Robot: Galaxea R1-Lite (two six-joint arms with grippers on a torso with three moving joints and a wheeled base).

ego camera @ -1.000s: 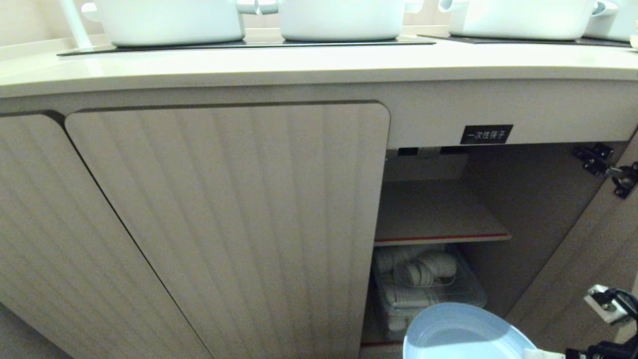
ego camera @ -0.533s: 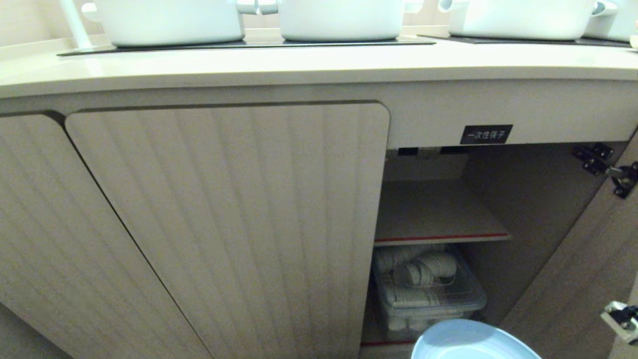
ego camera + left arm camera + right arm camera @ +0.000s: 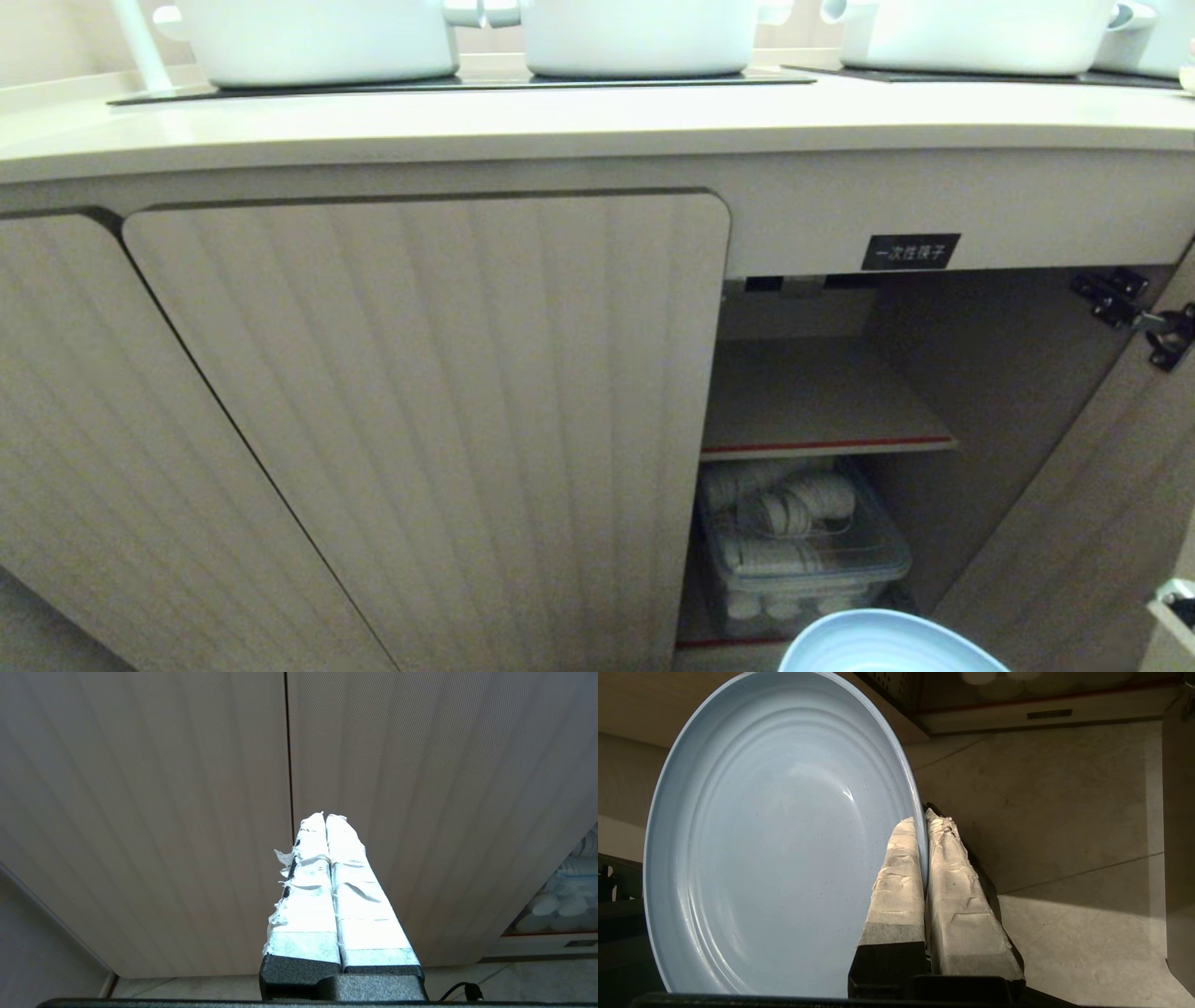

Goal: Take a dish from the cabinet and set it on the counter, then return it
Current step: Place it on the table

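The light-blue dish (image 3: 775, 849) fills most of the left half of the right wrist view, and my right gripper (image 3: 923, 819) is shut on its rim, one taped finger on each side. In the head view only the dish's far edge (image 3: 887, 644) shows at the bottom, in front of the open cabinet (image 3: 822, 401), whose inner shelf is bare. The right gripper itself is below the head view. The cream counter (image 3: 597, 121) runs across the top. My left gripper (image 3: 325, 816) is shut on nothing, parked facing the closed ribbed doors.
White pots (image 3: 635, 37) stand on the black cooktop panels (image 3: 467, 82). A clear bin of white cups (image 3: 794, 551) sits on the cabinet's lower level. The open door (image 3: 1074, 523) hangs at the right on its hinge (image 3: 1134, 313). Tiled floor (image 3: 1064, 812) lies below the dish.
The dish has sunk toward the bottom edge of the head view, and the right arm's wrist parts have slid out at the lower right. The cabinet and counter have not shifted.
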